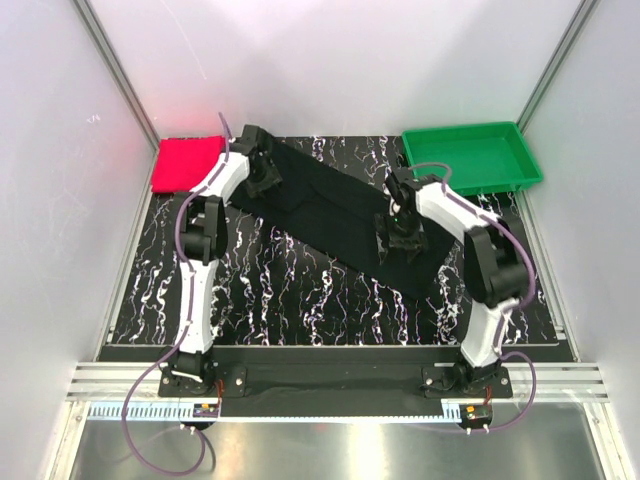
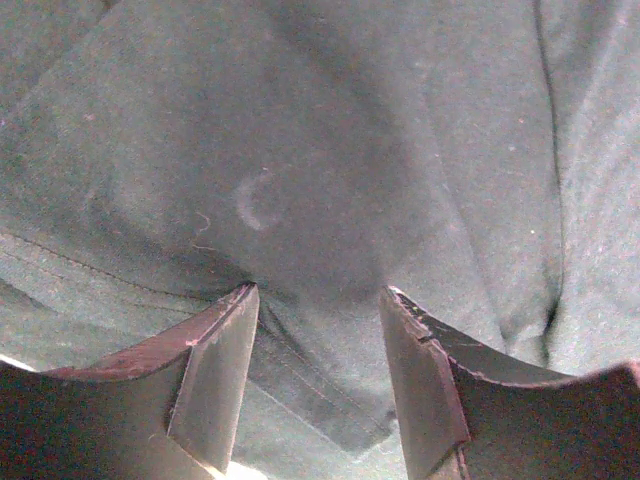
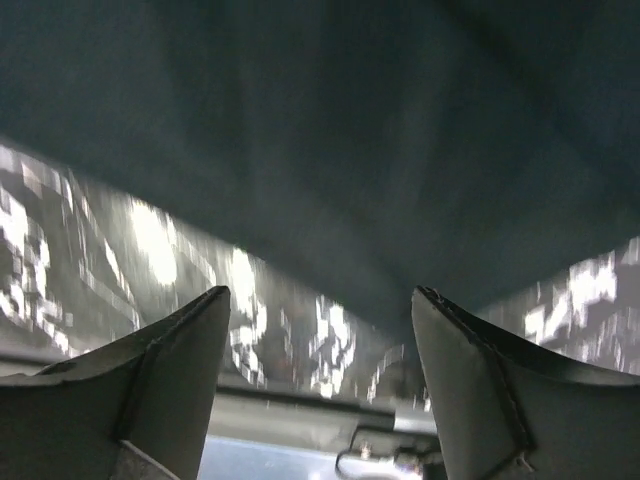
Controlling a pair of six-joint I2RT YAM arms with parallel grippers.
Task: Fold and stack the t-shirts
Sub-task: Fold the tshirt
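Black t-shirt (image 1: 330, 205) spread diagonally on marbled mat (image 1: 300, 300); red t-shirt (image 1: 186, 163) folded far left. Wrist views alone show jaws: left gripper (image 2: 318, 292) half open, tips on black hem, gripping nothing; right gripper (image 3: 320, 292) wide, holding nothing, at shirt's near edge. Green tray (image 1: 470, 128) far right, both shirts outside.

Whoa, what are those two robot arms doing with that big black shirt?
They are getting ready to fold it. The black cloth t-shirt lies spread slantwise across the black marbled table. The left tool is down on the shirt's far left end, fingers apart against the cloth. The right tool is open at the shirt's near right edge, not gripping yet. The pinkish-red cloth t-shirt sits as a neat flat rectangle in the far left corner, and a green plastic tray is at the far right.
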